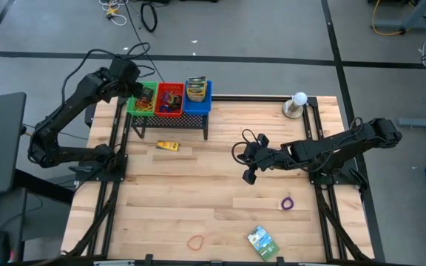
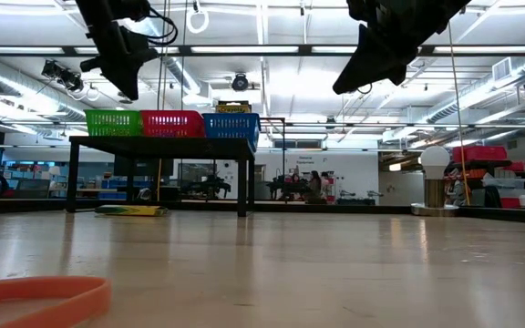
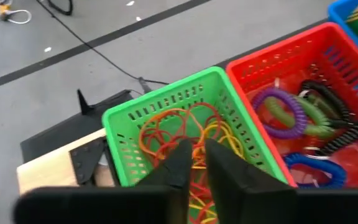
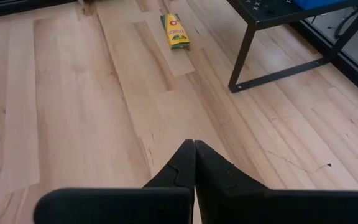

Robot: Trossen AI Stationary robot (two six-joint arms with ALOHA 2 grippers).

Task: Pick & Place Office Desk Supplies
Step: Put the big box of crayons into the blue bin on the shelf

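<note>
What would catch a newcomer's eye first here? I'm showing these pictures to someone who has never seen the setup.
Probably the three bright baskets, green, red and blue, lined up on a black stand at the table's far edge. The left claw hangs over the green one's tangle of rubber bands. The right claw hovers shut above bare wood mid-table, with a crayon box, a purple band, an orange band and a green packet scattered around.

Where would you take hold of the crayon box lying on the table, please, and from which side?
Probably from straight above, fingers across its short width near the middle. The crayon box lies flat on the table beside the rack, its long sides free, so a top-down pinch on those sides looks best. The right gripper, shut and empty, is nearer; the left gripper is over the green basket.
</note>
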